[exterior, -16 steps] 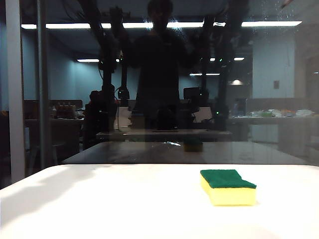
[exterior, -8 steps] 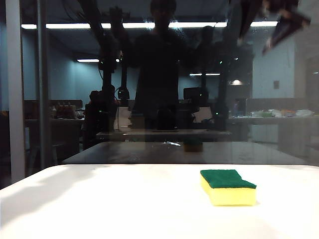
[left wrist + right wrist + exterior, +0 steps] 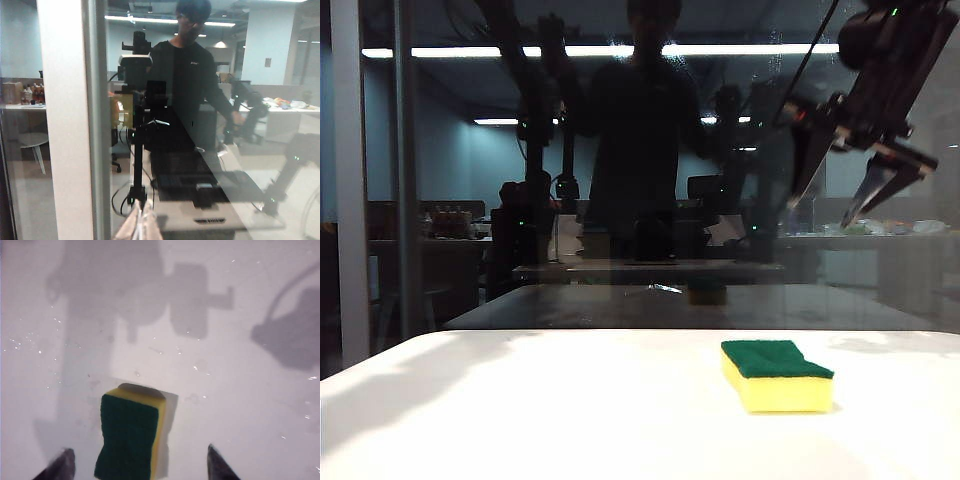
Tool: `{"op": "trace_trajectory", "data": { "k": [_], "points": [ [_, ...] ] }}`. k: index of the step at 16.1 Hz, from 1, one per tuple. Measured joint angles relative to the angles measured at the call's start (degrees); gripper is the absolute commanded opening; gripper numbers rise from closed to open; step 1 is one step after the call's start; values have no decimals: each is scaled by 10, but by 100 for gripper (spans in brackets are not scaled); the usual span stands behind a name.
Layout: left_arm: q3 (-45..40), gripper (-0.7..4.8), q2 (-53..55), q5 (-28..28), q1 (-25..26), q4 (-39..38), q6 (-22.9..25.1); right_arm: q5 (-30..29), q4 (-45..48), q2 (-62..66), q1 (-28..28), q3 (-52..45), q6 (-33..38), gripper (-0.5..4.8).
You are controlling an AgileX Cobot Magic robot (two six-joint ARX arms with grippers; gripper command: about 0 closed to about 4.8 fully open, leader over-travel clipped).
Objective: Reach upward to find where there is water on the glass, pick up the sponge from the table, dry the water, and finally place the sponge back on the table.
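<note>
Sponge lies below right gripper's part-open jaws (untouched).

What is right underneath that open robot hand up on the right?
The right hand hangs open above the sponge, green side up, lying flat on the white table. The left hand faces the glass. What lies beneath the sponge is hidden.

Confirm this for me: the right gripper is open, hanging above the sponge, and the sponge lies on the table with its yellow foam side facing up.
One thing is wrong: the sponge lies green scouring side up, with the yellow foam underneath, as the exterior view shows. The rest holds: the right gripper is open and hangs above the sponge, which lies on the table.
</note>
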Motion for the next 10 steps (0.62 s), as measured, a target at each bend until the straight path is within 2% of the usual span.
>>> {"op": "trace_trajectory", "data": {
  "k": [5,10],
  "points": [
    [0,-5,0,0,0,-7,0,24,104,-13,51,-99,44,339],
    [0,-5,0,0,0,-11,0,31,202,-57,50,-243,95,338]
  ]
}}
